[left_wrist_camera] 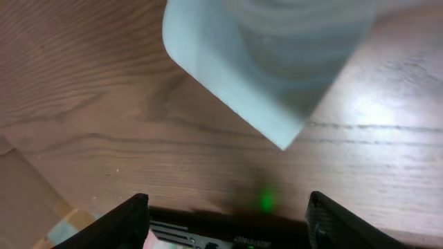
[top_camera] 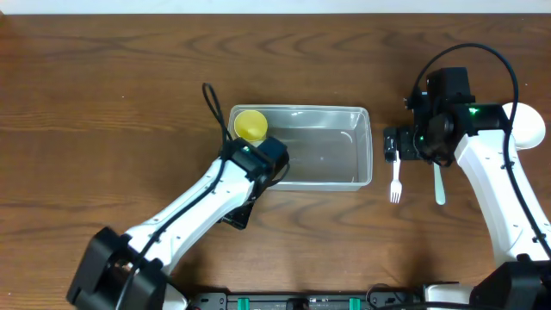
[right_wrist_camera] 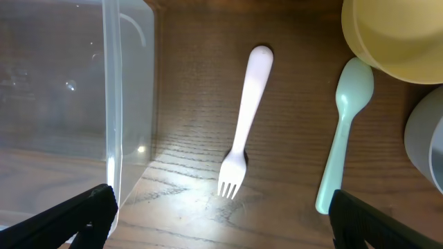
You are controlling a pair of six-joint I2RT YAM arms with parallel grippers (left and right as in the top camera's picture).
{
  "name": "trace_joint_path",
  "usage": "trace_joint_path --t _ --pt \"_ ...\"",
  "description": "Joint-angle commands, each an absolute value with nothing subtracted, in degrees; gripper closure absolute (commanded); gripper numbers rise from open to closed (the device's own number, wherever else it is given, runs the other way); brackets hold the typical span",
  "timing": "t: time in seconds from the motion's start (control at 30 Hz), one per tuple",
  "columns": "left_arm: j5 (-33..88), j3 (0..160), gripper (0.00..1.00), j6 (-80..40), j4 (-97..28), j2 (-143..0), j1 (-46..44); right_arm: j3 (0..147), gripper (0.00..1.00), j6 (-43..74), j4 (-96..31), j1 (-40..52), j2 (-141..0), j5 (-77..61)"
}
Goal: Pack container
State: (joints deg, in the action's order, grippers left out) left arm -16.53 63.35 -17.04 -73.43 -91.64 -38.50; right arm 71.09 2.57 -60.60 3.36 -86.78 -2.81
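Note:
The clear container (top_camera: 357, 176) lies mid-table with a yellow cup (top_camera: 250, 126) inside at its left end. My left gripper (top_camera: 274, 160) hovers over the container's front left corner. In the left wrist view its fingers (left_wrist_camera: 228, 221) are partly open and empty, with a blurred pale corner (left_wrist_camera: 263, 62) above them that looks like part of the container. My right gripper (top_camera: 393, 145) is just right of the container. In the right wrist view it is open (right_wrist_camera: 221, 214) and empty above a white fork (right_wrist_camera: 246, 117), with the container wall (right_wrist_camera: 114, 104) on the left.
A mint green spoon (right_wrist_camera: 342, 131) lies right of the fork, also seen overhead (top_camera: 439, 185), as is the fork (top_camera: 395, 182). A yellow bowl (right_wrist_camera: 394, 34) and a grey bowl's edge (right_wrist_camera: 430, 138) sit at the right; overhead the right arm hides them.

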Motion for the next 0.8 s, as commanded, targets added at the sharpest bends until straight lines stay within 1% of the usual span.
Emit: trace_joint_path --t 0.0,0.3,0.77 --pt "-20.3 62.9 0.27 -20.2 -73.1 -93.8 -38.7 71.8 0.01 2.8 -60.6 3.0 -87.0 -2.6" --pt "-20.6 62.9 0.27 -21.4 -68.2 -94.7 -38.7 71.8 0.01 2.7 -60.6 3.0 -87.0 -2.6" --pt "-20.7 59.5 0.27 -21.3 -65.1 -95.0 -38.7 71.8 0.01 2.7 -60.6 3.0 -87.0 -2.6"
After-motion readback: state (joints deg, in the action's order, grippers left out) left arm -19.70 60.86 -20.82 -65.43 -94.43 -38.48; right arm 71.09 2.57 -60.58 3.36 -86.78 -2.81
